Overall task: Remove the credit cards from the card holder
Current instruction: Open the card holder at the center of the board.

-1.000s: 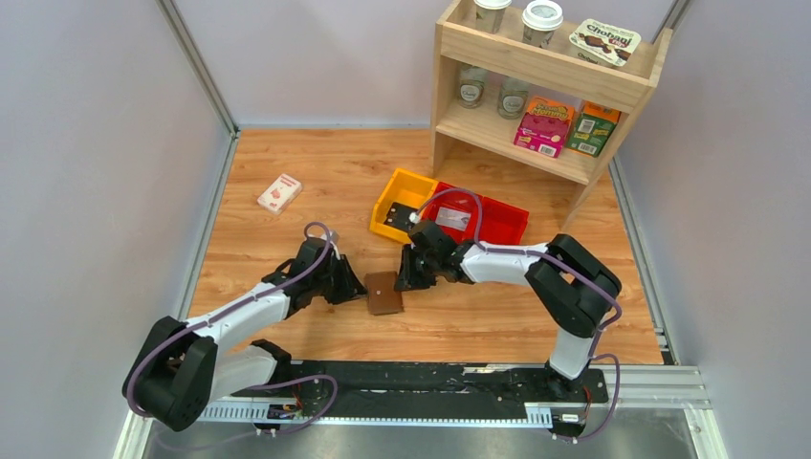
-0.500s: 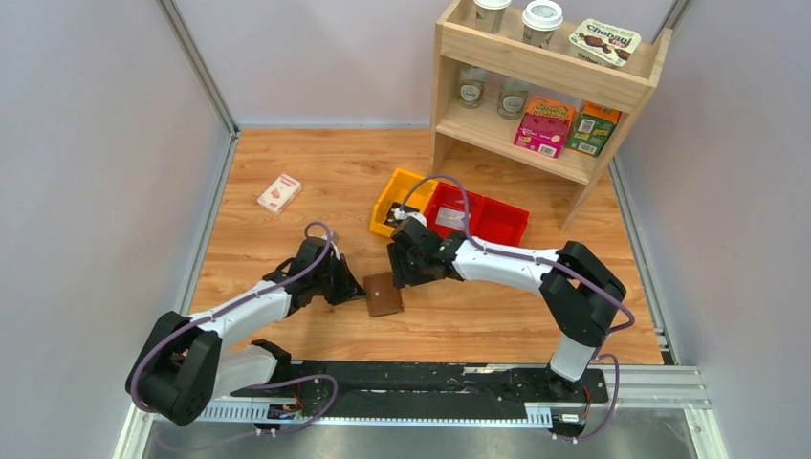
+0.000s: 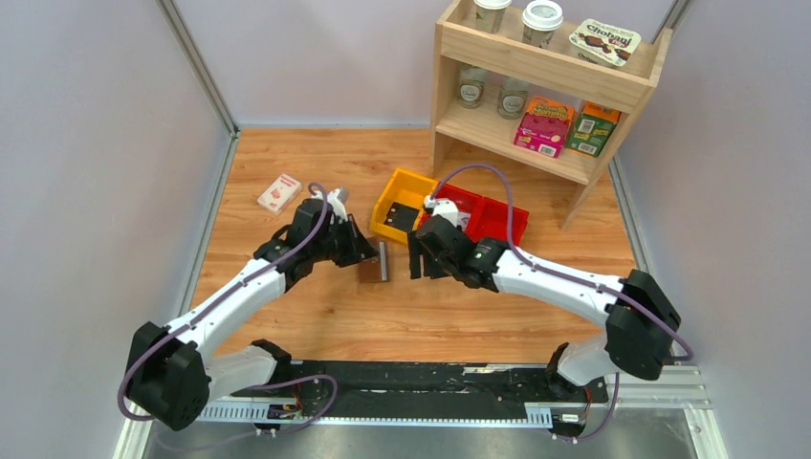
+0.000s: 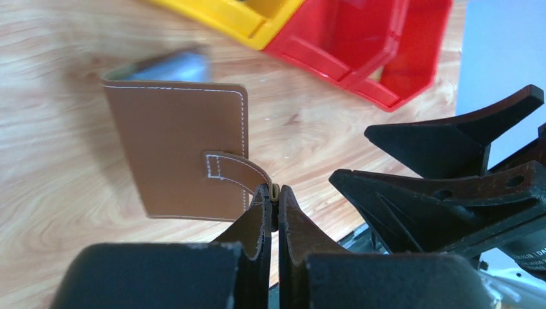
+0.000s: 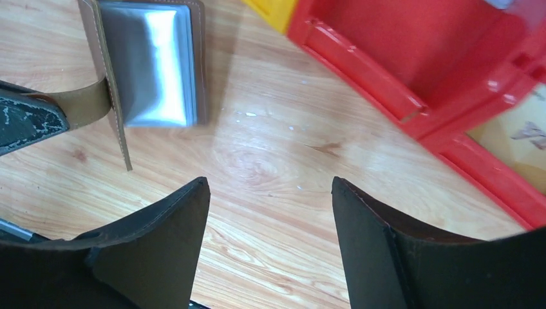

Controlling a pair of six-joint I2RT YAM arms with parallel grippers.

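Observation:
The brown card holder (image 3: pixel 373 267) hangs half open just above the wood, one cover trailing down. My left gripper (image 3: pixel 369 252) is shut on its closure strap (image 4: pixel 233 168), whose tip is pinched between the jaws (image 4: pixel 273 193). In the right wrist view the holder's (image 5: pixel 158 64) shiny grey-blue inner panel faces me, and the strap (image 5: pixel 84 103) runs left into the left gripper's finger (image 5: pixel 26 119). I cannot make out any credit cards in it. Just right of the holder, my right gripper (image 3: pixel 414 266) (image 5: pixel 270 187) stands open over bare wood with nothing between its fingers.
A yellow bin (image 3: pixel 402 194) and red bins (image 3: pixel 505 218) sit right behind the grippers. A small white-and-red box (image 3: pixel 279 192) lies at the far left. A wooden shelf (image 3: pixel 545 91) with jars and cartons stands at the back right.
My left gripper shut on the strap and carried the holder up and away toward the bins. The right gripper opened wide and shifted slightly right; its elbow swung out to the right.

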